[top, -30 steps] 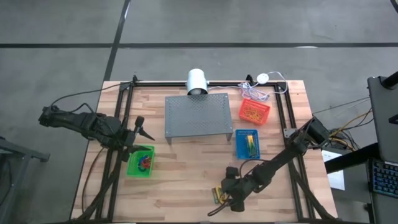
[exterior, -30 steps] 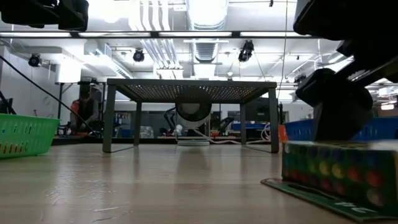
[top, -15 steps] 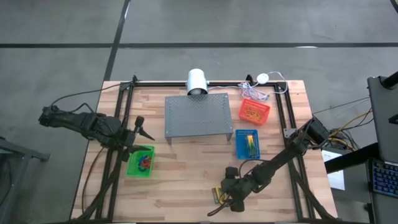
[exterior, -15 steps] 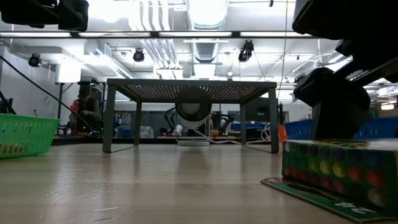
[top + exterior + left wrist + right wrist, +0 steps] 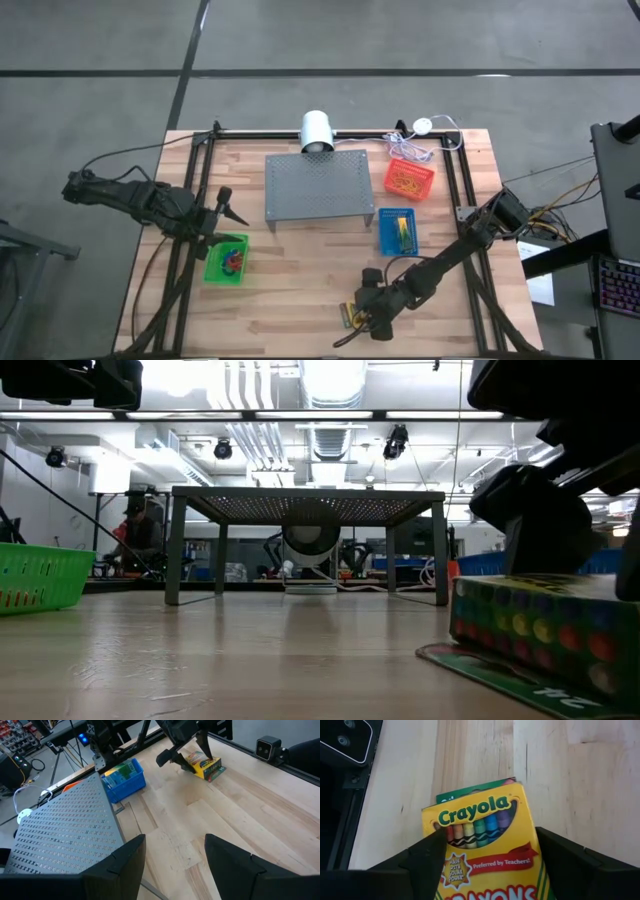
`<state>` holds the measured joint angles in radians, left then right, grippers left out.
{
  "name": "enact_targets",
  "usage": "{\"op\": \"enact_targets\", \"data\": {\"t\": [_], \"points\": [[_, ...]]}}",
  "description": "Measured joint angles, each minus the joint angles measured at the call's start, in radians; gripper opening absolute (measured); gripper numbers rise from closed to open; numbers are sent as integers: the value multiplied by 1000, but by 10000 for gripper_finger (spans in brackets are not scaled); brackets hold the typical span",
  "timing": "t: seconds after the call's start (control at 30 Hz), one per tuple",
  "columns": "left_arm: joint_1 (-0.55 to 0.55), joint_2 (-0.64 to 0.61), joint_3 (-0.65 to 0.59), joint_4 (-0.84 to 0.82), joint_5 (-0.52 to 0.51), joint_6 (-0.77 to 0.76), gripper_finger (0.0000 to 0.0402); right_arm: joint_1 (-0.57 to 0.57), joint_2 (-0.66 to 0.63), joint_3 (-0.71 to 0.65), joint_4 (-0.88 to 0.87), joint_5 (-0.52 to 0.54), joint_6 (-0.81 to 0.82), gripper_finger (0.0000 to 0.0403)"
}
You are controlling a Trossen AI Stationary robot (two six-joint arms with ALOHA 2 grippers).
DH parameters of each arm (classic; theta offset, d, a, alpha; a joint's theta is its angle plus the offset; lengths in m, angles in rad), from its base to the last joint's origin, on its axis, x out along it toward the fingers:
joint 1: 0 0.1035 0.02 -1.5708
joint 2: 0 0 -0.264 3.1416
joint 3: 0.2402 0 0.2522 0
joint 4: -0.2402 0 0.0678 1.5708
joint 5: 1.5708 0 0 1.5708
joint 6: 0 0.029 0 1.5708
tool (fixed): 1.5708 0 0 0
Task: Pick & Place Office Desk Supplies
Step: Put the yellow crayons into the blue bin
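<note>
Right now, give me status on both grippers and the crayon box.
Right gripper straddling crayon box, fingers at its sides, grip unconfirmed. Left gripper open, idle above green basket. Nothing in the way.

Wooden table (image 5: 300, 270) carries metal stand (image 5: 318, 188), three baskets (image 5: 226, 259), crayon box (image 5: 354, 315)

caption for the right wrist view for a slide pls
Right gripper with jaws straddling a yellow Crayola crayon box lying flat on the wooden table.
</note>
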<state>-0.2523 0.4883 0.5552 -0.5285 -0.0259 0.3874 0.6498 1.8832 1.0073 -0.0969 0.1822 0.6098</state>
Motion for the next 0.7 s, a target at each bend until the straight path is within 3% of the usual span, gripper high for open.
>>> {"op": "enact_targets", "data": {"t": [0.7], "points": [[0, 0, 0, 0, 0, 0, 209, 0, -39, -2, -38, 25, -39, 212]]}}
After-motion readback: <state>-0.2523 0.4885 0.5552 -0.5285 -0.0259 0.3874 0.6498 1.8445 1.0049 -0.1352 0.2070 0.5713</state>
